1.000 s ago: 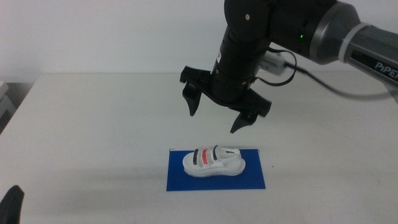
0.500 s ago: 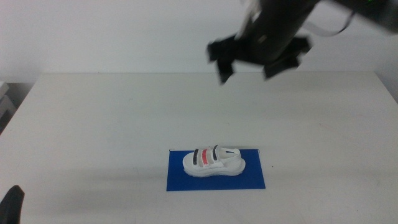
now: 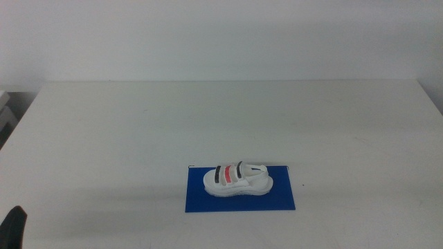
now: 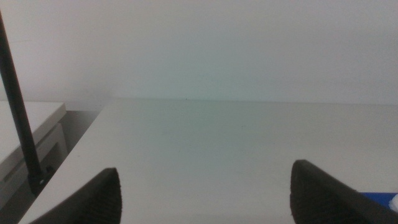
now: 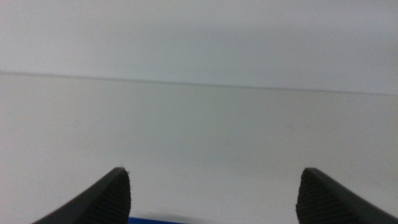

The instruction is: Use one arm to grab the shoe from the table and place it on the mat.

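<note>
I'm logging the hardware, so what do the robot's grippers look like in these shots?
Little shows. The left gripper and right gripper each appear only as two dark, matte jaws with rounded tips. A dark sliver sits at the middle view's bottom edge. No cables or markings show on the jaws.

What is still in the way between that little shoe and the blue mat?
Nothing visible: the shoe already sits on the mat. Both grippers are open and away from it, the left gripper low at the table's near corner, the right gripper over the table.

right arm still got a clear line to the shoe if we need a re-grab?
Probably yes. The shoe sits alone on the mat, nothing around or above it. The right gripper is open and empty, out of the middle view; the left gripper waits near the table's corner.
</note>
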